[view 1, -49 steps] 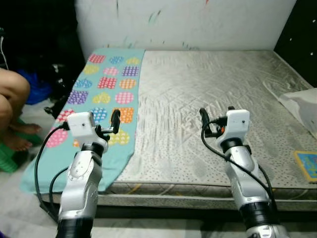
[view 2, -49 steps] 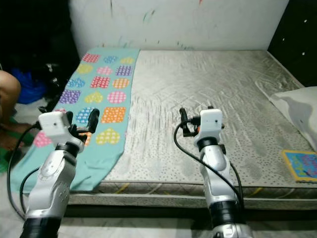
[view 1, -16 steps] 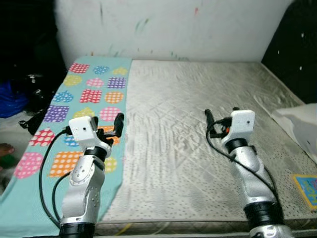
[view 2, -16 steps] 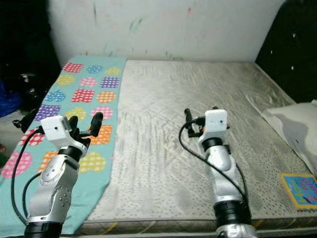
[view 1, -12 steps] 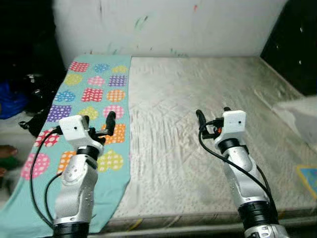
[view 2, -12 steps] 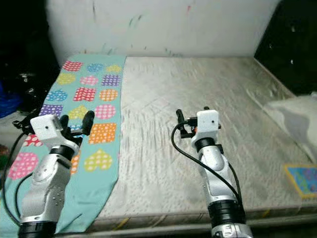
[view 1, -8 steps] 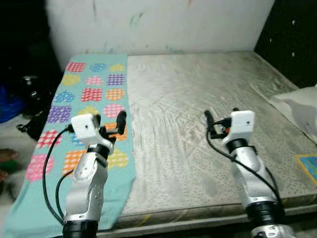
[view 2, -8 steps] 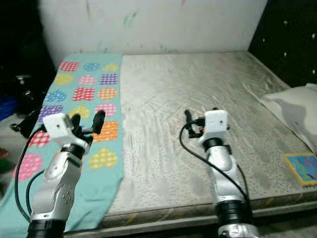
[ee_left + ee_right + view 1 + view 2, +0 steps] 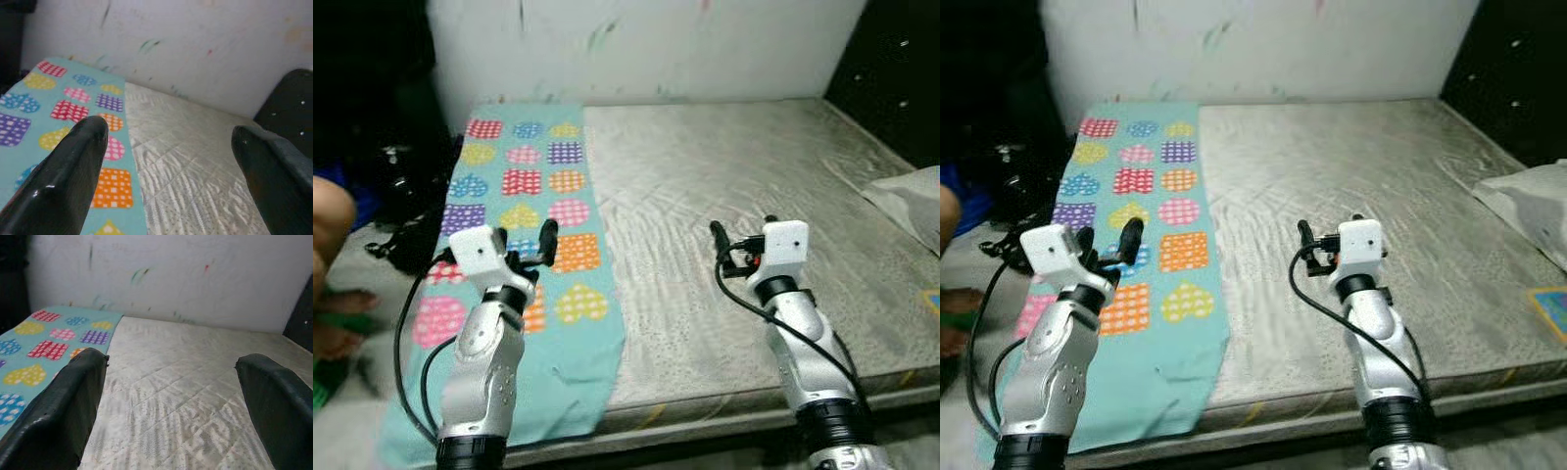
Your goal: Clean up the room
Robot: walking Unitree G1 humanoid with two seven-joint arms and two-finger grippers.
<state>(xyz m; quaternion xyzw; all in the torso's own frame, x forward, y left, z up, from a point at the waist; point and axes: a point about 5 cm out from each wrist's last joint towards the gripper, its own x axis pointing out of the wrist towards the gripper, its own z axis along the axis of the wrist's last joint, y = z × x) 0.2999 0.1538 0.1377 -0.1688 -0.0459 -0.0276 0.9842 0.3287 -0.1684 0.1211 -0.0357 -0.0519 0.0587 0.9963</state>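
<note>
Bare mattress [image 9: 734, 186] across most of the scene: grey-beige, quilted diamond stitching, faint dotted print, low to the floor. White wall [image 9: 636, 44] behind, scuffed, with green and red paint smears. Dark headboard panel [image 9: 891, 88] at the far right corner, studded with small pale dots.

Teal blanket [image 9: 533, 245] laid as a long strip down the mattress's left side, near end draped over the front edge and wrinkled; soft fabric, printed with hearts, circles and squares in pink, orange, yellow, purple, blue, each filled with dots or checks.

White pillow [image 9: 1528, 211] on the mattress's right edge, crumpled, partly cut off. Small flat book [image 9: 1552, 308] with blue cover and yellow border near the front right corner, lying flat, also cut off.

Dark clutter [image 9: 401, 211] on the floor left of the bed, details unclear. Part of a person's leg [image 9: 328, 220] at the far left edge.

Left end effector [image 9: 524, 245] raised above the blanket strip, fingers spread wide, nothing between them. Right end effector [image 9: 1327, 235] raised above bare mattress, fingers likewise apart and empty. Both silver arms reaching forward over the front edge, black cables looped alongside.
</note>
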